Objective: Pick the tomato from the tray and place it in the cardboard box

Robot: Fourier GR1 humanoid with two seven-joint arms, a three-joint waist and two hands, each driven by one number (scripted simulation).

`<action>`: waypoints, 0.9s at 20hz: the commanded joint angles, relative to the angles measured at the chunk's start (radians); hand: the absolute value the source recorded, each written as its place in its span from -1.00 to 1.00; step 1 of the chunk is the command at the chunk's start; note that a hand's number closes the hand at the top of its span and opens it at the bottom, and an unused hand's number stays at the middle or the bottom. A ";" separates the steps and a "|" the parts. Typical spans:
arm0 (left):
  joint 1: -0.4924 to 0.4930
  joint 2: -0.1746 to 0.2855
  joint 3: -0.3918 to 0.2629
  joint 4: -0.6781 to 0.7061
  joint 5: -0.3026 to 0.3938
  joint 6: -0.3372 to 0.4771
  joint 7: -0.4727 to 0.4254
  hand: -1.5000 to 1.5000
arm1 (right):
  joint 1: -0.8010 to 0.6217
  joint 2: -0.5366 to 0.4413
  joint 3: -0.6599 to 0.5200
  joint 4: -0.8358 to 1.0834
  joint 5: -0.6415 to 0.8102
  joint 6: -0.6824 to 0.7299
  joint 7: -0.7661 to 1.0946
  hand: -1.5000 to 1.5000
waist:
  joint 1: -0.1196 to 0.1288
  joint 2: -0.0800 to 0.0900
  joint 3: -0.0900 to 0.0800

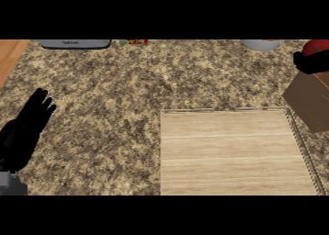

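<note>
Two hands show: the right hand (314, 62), at the upper right, curls its fingers round the tomato (325, 45) near the cardboard box (309, 103) (well off the tray (228, 152)); the left hand (26, 125) rests open, fingers straight, at the left.

The counter (127, 92) is speckled in brown, beige and dark flecks. The tray (228, 151), lower right of centre, is patterned in pale banded wood grain and edged in thin grey. Brown is shown on the cardboard box (313, 103) at the right edge, red on the tomato (323, 46) at upper right. The left hand (25, 128) and right hand (316, 62) are coloured black.
</note>
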 commanded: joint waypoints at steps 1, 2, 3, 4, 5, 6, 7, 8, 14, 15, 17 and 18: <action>0.028 -0.035 -0.030 0.001 -0.025 -0.001 -0.040 0.00 | -0.011 -0.089 -0.062 0.117 -0.040 -0.042 -0.092 1.00 | 0.002 0.001 0.000; 0.055 -0.021 -0.028 -0.079 -0.008 -0.003 0.022 0.00 | 0.007 -0.112 -0.074 0.084 -0.064 -0.031 -0.121 1.00 | 0.002 -0.001 0.001; 0.036 -0.002 0.013 -0.014 -0.006 -0.005 -0.013 0.00 | 0.069 -0.058 -0.046 0.084 -0.042 -0.116 -0.114 1.00 | 0.001 0.000 0.000; 0.005 -0.027 -0.021 -0.036 -0.008 0.014 0.021 0.00 | 0.045 -0.140 -0.104 0.177 -0.069 -0.134 -0.201 1.00 | 0.002 0.002 0.001; 0.081 -0.030 -0.023 -0.090 -0.008 -0.004 0.012 0.00 | 0.040 -0.115 -0.060 0.167 -0.045 -0.145 -0.174 1.00 | 0.005 0.000 0.000; -0.028 0.028 0.033 -0.002 0.027 -0.019 0.027 0.00 | 0.030 -0.154 -0.124 0.305 -0.078 -0.227 -0.272 1.00 | 0.008 0.006 0.001; 0.003 0.018 0.012 -0.046 0.025 -0.023 0.055 0.00 | 0.096 -0.100 -0.074 0.226 -0.060 -0.238 -0.241 1.00 | 0.002 0.001 0.001; -0.031 0.032 0.047 0.006 0.041 -0.027 0.028 0.00 | 0.025 -0.135 -0.092 0.306 -0.073 -0.225 -0.249 1.00 | 0.004 0.002 0.000; 0.033 -0.002 0.018 -0.011 0.013 -0.037 -0.018 0.00 | 0.102 -0.106 -0.113 0.439 -0.111 -0.354 -0.335 1.00 | 0.004 0.001 0.000; 0.004 -0.016 -0.001 0.027 -0.004 -0.022 -0.014 0.00 | 0.105 -0.130 -0.150 0.525 -0.131 -0.399 -0.395 1.00 | 0.004 0.004 0.001; 0.012 -0.015 0.013 0.050 -0.014 -0.026 -0.062 0.00 | 0.056 -0.153 -0.161 0.596 -0.159 -0.310 -0.382 1.00 | 0.008 0.005 0.000; 0.002 0.016 0.039 0.037 0.004 -0.028 -0.026 0.00 | 0.106 -0.136 -0.174 0.565 -0.189 -0.277 -0.379 1.00 | 0.002 0.002 0.000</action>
